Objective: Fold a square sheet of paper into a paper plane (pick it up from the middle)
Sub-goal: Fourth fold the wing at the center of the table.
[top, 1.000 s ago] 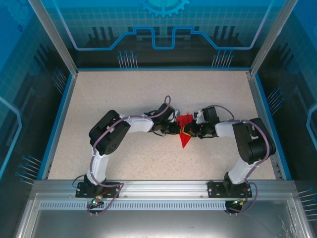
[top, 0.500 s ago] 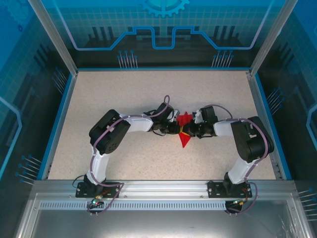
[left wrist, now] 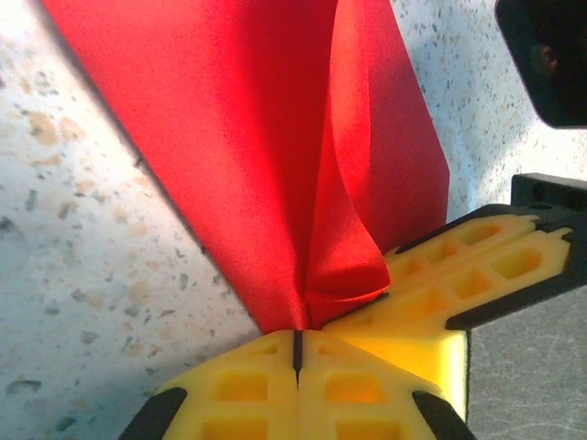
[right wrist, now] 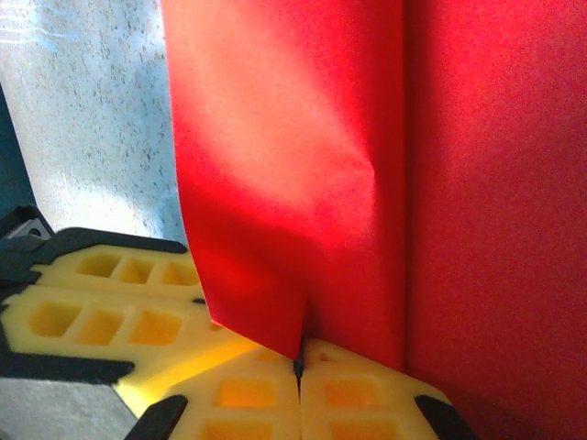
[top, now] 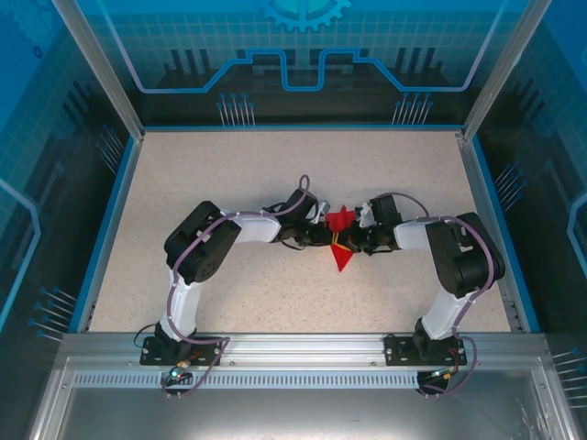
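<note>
The red sheet of paper (top: 340,247) is folded into a narrow pointed shape and held above the middle of the table, its tip toward the near edge. My left gripper (top: 327,238) is shut on its left side and my right gripper (top: 354,241) on its right side, nearly touching each other. In the left wrist view the paper (left wrist: 266,156) rises in two layers out of my shut yellow fingers (left wrist: 238,390), with the right gripper's fingers (left wrist: 459,275) pressed alongside. In the right wrist view the paper (right wrist: 303,165) is pinched at the seam of my fingertips (right wrist: 358,394).
The speckled beige table (top: 229,174) is ringed by a blue rim (top: 110,220) and an aluminium frame (top: 293,348) along the near edge. Both arms bend inward from their bases toward the centre.
Both grippers and the folded paper have barely moved. The right forearm is about where it was. Both grips are unchanged.
</note>
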Action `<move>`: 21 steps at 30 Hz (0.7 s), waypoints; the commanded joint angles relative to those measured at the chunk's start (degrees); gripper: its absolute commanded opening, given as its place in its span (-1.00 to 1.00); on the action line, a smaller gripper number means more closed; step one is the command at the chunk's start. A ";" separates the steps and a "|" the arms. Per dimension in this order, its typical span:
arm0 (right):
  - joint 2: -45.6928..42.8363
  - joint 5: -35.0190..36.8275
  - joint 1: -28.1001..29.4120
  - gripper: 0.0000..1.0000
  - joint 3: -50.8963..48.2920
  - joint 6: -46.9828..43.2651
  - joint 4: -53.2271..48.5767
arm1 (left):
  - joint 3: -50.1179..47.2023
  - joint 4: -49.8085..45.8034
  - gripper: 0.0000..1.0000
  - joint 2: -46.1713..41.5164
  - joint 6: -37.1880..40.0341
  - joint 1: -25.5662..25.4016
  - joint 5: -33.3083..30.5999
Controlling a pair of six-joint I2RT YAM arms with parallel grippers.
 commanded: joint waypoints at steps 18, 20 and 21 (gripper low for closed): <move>0.45 0.68 1.01 -0.74 0.21 -3.69 -2.00 | 2.74 -3.72 -0.24 -5.34 0.43 0.88 -2.14; 0.39 0.54 0.98 -0.66 0.07 -4.07 -1.71 | 3.90 -4.41 -0.22 -4.50 0.55 0.98 -2.13; 0.29 0.53 0.99 -0.63 -0.05 -4.32 -1.61 | 4.43 -4.62 -0.21 -4.06 0.50 0.94 -2.07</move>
